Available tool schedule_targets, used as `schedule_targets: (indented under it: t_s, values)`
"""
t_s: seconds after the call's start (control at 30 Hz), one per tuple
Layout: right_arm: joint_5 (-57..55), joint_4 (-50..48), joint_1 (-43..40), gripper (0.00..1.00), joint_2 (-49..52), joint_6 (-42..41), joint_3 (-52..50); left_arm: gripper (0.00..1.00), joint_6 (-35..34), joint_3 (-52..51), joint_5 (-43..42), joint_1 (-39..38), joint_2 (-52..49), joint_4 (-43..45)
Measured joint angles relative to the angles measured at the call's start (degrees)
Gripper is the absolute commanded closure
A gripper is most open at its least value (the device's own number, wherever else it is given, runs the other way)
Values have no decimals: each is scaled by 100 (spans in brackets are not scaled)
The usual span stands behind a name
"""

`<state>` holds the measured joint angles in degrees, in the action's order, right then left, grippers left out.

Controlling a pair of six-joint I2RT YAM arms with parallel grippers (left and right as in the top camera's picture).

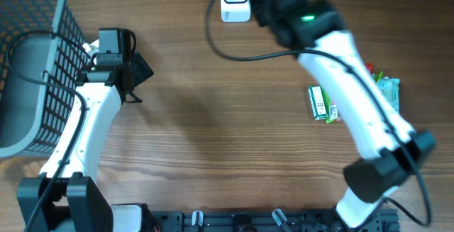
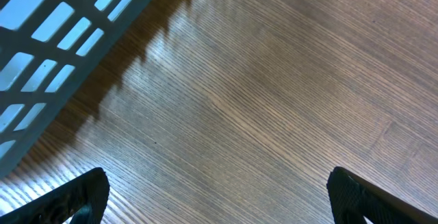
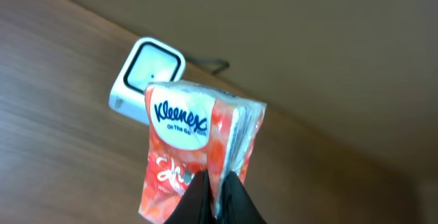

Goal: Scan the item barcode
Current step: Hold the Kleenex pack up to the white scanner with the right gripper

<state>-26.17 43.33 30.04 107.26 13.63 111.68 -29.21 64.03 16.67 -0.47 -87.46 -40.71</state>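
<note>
Kleenex tissue pack (image 3: 195, 152) is pinched at its lower edge in your right tool (image 3: 217, 191), whose jaws are clenched tight on it. You hold it clear of the worktop (image 3: 55, 114), close by the white scanner (image 3: 147, 80), with its branded face toward the wrist camera; no barcode shows from here. Pickup looks done. Presenting the code to the scanner is likely what remains. Well apart from the scanner, your left tool (image 2: 219, 196) hangs released and empty.
</note>
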Motion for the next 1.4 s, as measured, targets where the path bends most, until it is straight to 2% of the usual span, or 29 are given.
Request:
schedule_targets:
  t_s: [0.1, 0.27, 0.43, 0.6, 1.0, 1.13, 1.27, 1.33, 1.37, 1.4]
  values:
    - [-509, -896, 275, 96, 560, 1176, 0, 0, 0, -2, 0, 0, 2, 0]
    - [-866, -2243, 275, 96, 1606, 2835, 2, 0, 0, 0, 0, 0, 0, -4]
    - [-1121, -3235, 254, 96, 2555, 3829, 2, 0, 0, 0, 0, 0, 0, -2]
    - [-1231, -3869, 238, 96, 3010, 4172, -2, 0, 0, 0, 0, 0, 0, -2]
    - [-1248, -4089, 133, 96, 3053, 4310, -2, 0, 0, 0, 0, 0, 0, 0]
    - [-1300, -3860, 125, 96, 3027, 3882, -2, 0, 0, 0, 0, 0, 2, -2]
    - [-1128, -2522, 125, 96, 2529, 2977, -52, 0, 0, 0, 4, 0, 0, -2]
    - [-960, -1674, 125, 95, 1954, 2367, -79, 0, 0, 0, 2, 0, 2, -2]
    - [-645, -435, 125, 95, 1178, 1569, -50, 0, 0, 0, 7, 0, 2, -2]
    - [-476, 50, 125, 95, 769, 1215, -48, 0, 0, -2, 7, 0, 2, -2]
